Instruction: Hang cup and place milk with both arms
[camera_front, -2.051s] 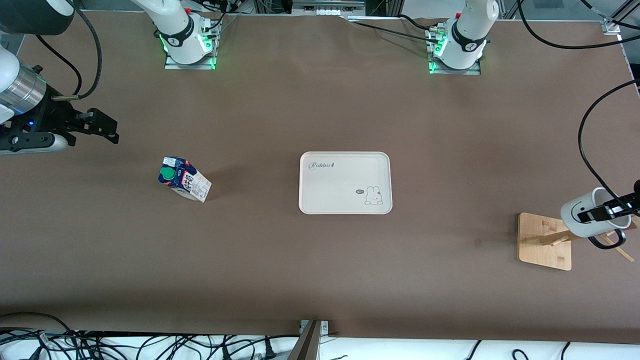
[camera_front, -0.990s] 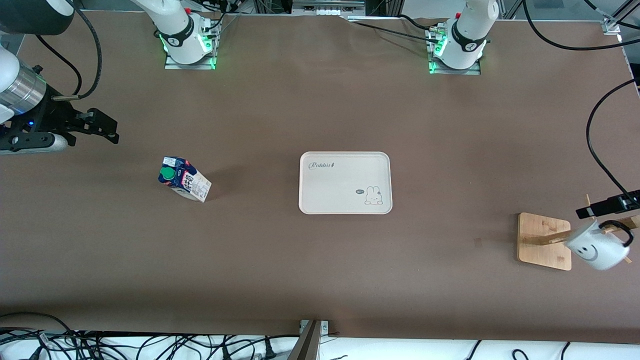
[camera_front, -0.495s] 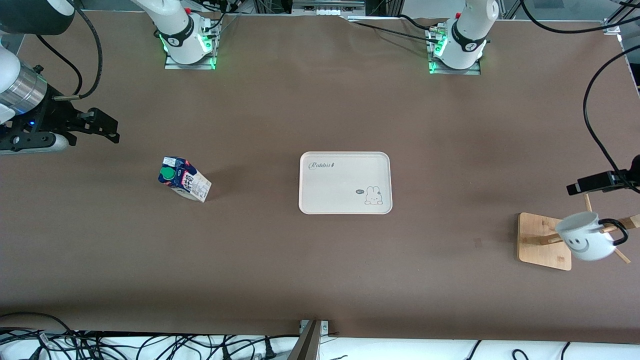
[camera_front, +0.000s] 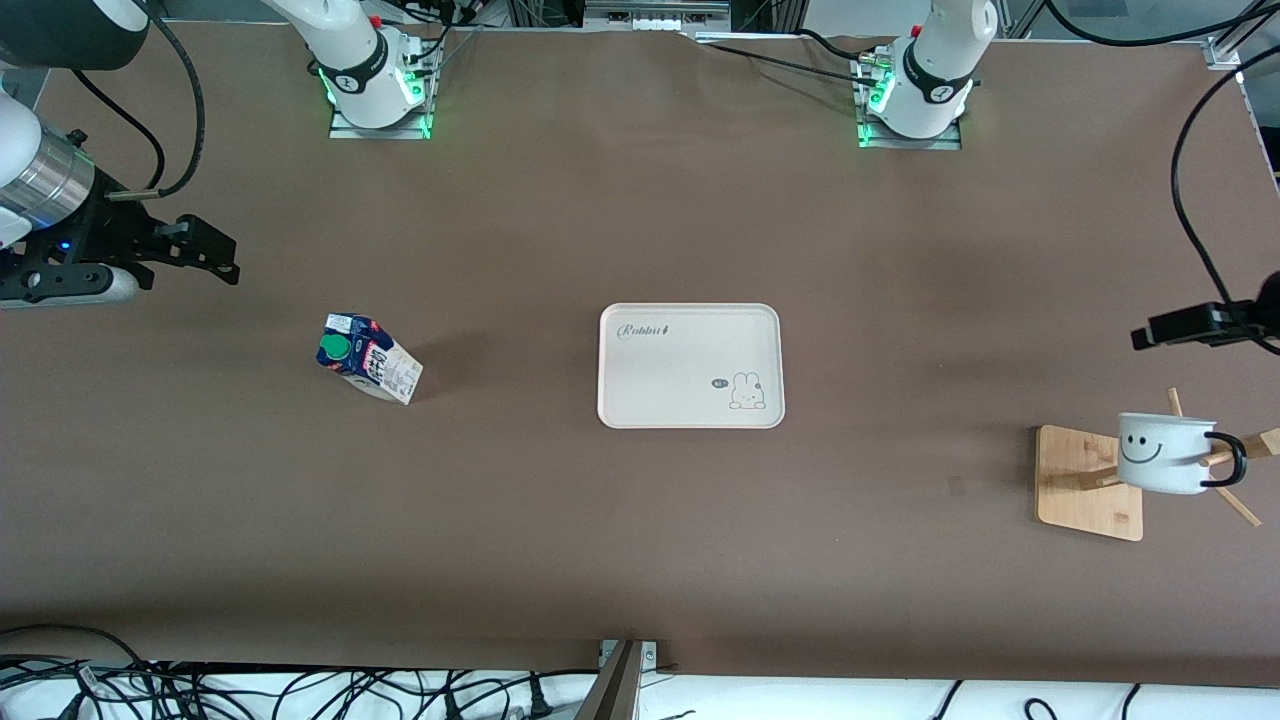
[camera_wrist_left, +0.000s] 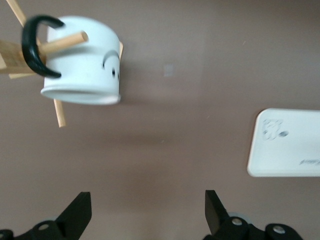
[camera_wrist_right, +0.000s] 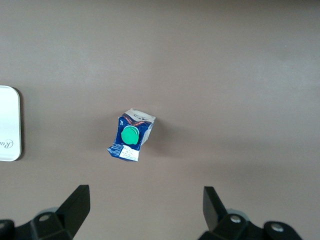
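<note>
A brown counter (camera_front: 640, 540) holds a white tray (camera_front: 690, 366) at its middle. The milk (camera_front: 368, 358) stands toward the right arm's end. The cup (camera_front: 1165, 452) hangs on a wooden rack (camera_front: 1088, 482) toward the left arm's end. The right claw (camera_front: 205, 252) and left claw (camera_front: 1175, 326) hover with fingers spread, empty.

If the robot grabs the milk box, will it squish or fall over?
The milk looks like thin card, so a hard squeeze would probably dent it. It stands tall on a small base, so a push near its green cap might tip it. Its flat sides should stop it rolling.
</note>
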